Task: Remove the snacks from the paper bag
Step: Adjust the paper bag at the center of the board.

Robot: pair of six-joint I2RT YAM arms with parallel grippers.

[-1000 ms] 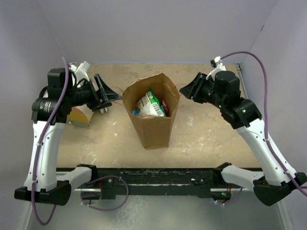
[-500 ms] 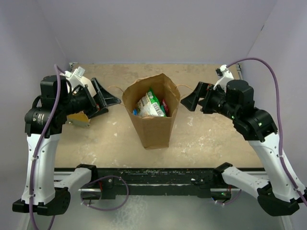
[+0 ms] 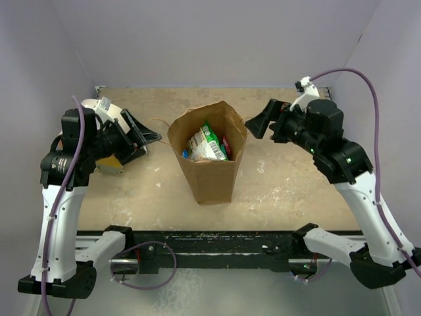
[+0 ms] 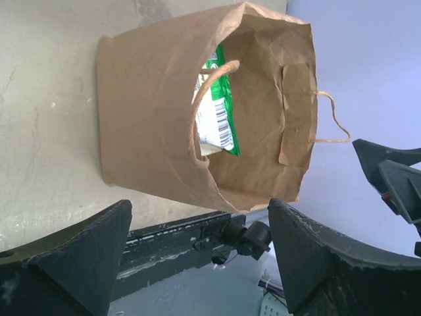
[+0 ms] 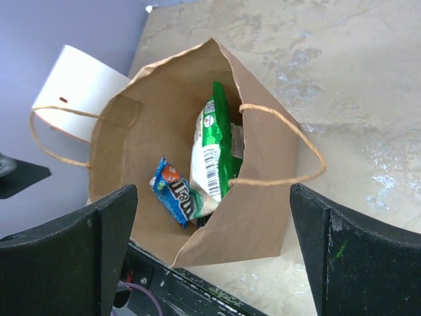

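Note:
The brown paper bag [image 3: 212, 179] stands upright and open in the middle of the table. Inside it lean the snacks: a green-white packet [image 3: 206, 143], a small blue one [image 3: 185, 154] and a red one [image 3: 225, 146]. My left gripper [image 3: 150, 141] hovers open just left of the bag, level with its rim, holding nothing. My right gripper [image 3: 255, 127] is open by the bag's right handle, also empty. The left wrist view shows the bag [image 4: 151, 118] and green packet [image 4: 220, 112] beyond the gripper [image 4: 198, 207]. In the right wrist view the gripper [image 5: 214, 191] looks down on the bag [image 5: 256, 210], green packet [image 5: 214, 151] and blue packet [image 5: 174, 191].
A cream cylinder with an orange end [image 3: 108, 160] lies behind my left gripper, near the left wall; it also shows past the bag as the cylinder [image 5: 82, 89]. Purple walls close in the table. A black rail [image 3: 210, 240] runs along the near edge.
Both grippers have opened wide. The left arm has barely moved, staying just left of the bag. The right arm pulled back, then came in near the right handle again.

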